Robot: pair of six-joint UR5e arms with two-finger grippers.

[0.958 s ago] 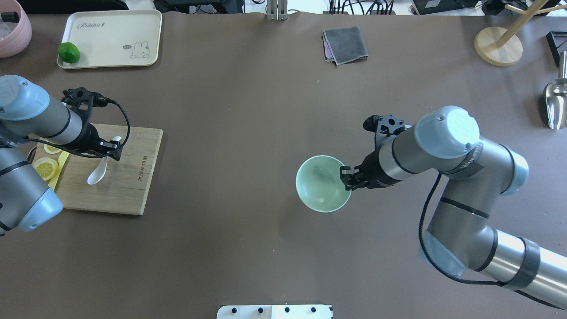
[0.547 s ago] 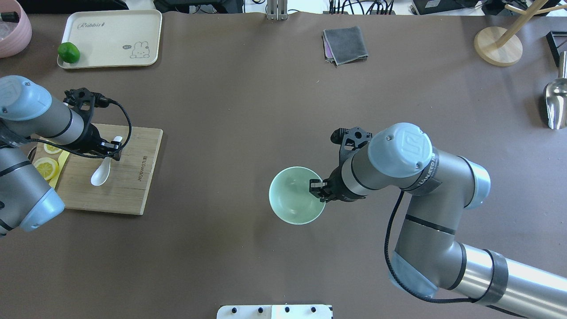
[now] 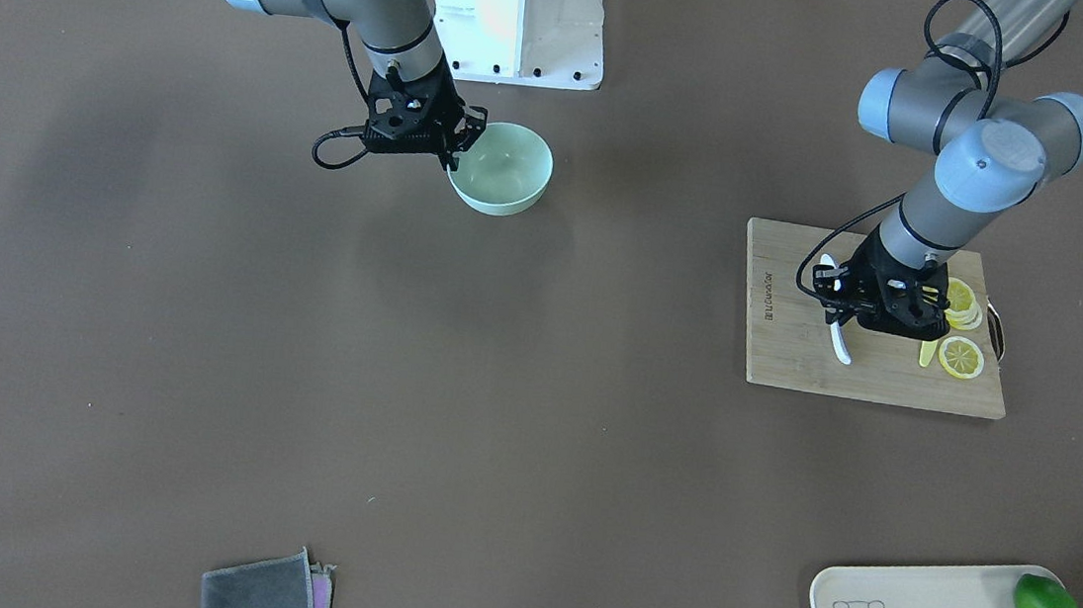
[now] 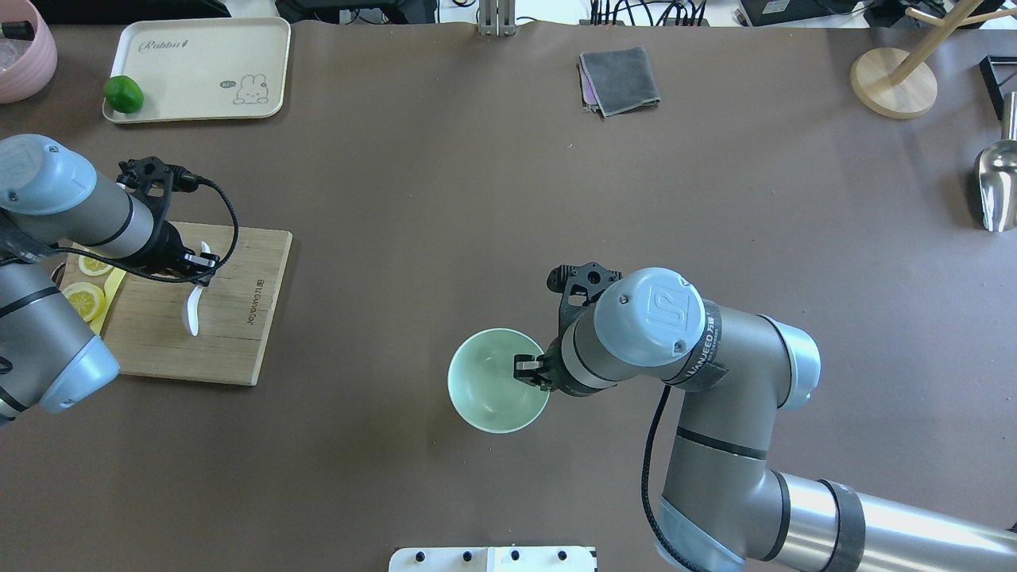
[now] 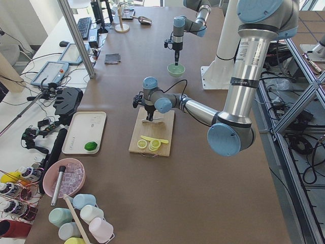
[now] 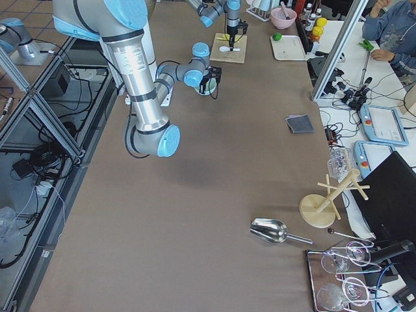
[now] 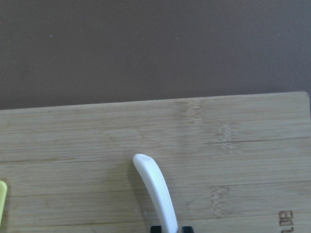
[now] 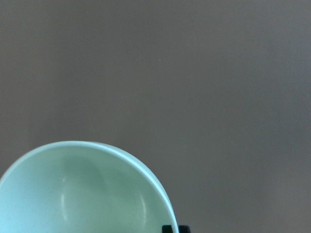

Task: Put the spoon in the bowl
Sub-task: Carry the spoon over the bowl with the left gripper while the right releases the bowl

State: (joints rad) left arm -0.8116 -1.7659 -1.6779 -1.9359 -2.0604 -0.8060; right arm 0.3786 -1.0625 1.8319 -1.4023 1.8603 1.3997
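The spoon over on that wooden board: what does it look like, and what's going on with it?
The spoon is small, white and glossy, ceramic-looking, with an oval scoop and a short, thick, curved handle. The left gripper is shut on the handle end, and the spoon hangs tilted, scoop lowest, over the wooden cutting board. Whether the scoop touches the board cannot be told. It is well apart from the bowl.

The table (image 4: 445, 199) carries a cutting board (image 4: 230, 349) at mid-left, a cream tray (image 4: 199, 56) and pink bowl (image 4: 36, 67) in the upper left, a grey cloth (image 4: 620, 79) at top centre, a wooden stand base (image 4: 894, 83) and metal scoop (image 4: 997, 187) at right — and a mint-green bowl (image 4: 485, 389) at lower centre, contact unclear.
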